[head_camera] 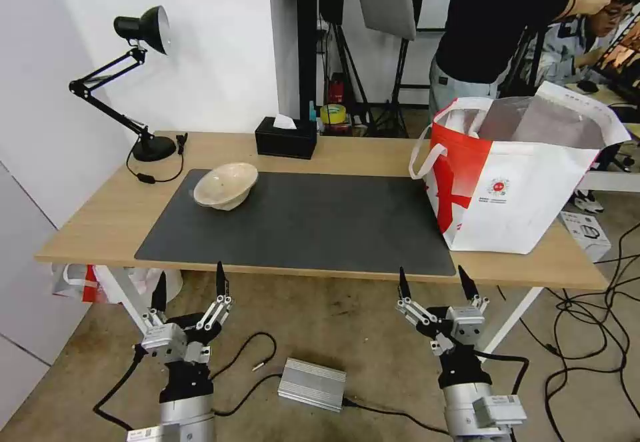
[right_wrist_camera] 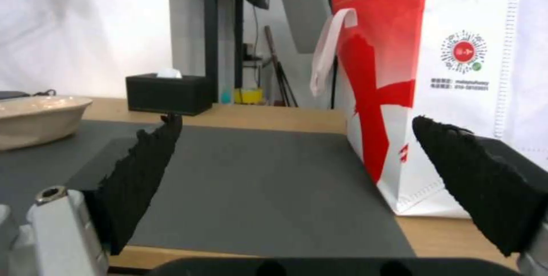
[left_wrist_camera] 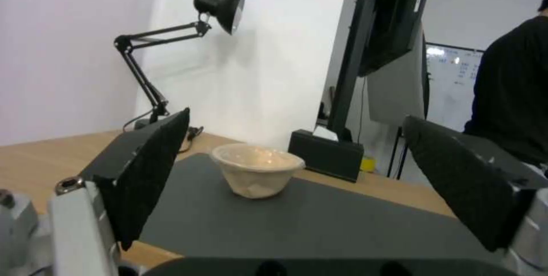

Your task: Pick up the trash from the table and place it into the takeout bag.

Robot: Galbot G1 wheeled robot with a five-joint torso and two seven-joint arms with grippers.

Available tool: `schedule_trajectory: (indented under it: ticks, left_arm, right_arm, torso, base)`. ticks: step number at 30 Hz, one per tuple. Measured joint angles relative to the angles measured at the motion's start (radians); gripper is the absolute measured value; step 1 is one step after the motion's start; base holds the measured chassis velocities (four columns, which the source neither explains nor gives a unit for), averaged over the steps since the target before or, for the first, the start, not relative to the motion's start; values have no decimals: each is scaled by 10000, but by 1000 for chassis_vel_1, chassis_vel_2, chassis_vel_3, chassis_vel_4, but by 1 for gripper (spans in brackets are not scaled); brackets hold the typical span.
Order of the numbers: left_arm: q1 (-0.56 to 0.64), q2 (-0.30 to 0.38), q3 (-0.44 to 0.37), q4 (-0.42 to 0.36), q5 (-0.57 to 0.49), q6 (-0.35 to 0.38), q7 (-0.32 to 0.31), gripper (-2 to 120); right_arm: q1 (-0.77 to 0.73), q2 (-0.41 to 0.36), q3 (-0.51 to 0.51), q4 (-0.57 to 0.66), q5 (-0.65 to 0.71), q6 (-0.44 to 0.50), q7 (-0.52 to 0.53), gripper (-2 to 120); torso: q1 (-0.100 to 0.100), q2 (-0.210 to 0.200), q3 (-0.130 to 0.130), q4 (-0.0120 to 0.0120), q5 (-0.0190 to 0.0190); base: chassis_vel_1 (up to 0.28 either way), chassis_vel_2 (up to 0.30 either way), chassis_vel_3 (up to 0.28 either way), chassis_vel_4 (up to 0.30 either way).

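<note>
Both grippers hang in front of the table's near edge with fingers spread wide and nothing between them: the left gripper [head_camera: 190, 285] below the mat's left corner, the right gripper [head_camera: 435, 281] below the mat's right corner. On the table [head_camera: 100, 219], a long light-wood top on white legs, a dark grey mat [head_camera: 313, 225] covers the middle. A shallow beige paper-pulp bowl [head_camera: 225, 185] rests tilted on the mat's far left corner, well apart from either gripper. At the right end stands the takeout bag [head_camera: 520, 182], white with a red side panel, a small round red logo and white loop handles, its mouth gaping to show silvery lining. Behind the mat sit a black tissue box [head_camera: 286, 138] and, at the far left, a black desk lamp [head_camera: 127, 82].
</note>
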Motion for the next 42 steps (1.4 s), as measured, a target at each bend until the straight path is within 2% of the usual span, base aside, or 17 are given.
schedule_trajectory:
  ticks: [15,34,42]
  left_arm:
    - [-89,-62,111,155,127,6,0,100]
    - [-28,-85,84,82,119,-6,0,100]
    - [-23,114,15,-130,-170,-13,-9,100]
  right_arm:
    - [-297,554,-106,-113,-466,-29,424,100]
    - [-367,611,-87,-147,-527,-51,588,100]
    - [-367,606,-82,-148,-528,-55,589,100]
  torso:
    - [0,0,0,0,0]
    - [0,0,0,-1,0]
    - [0,0,0,0,-1]
  base:
    - [0,0,0,0]
    - [0,0,0,0]
    - [0,0,0,0]
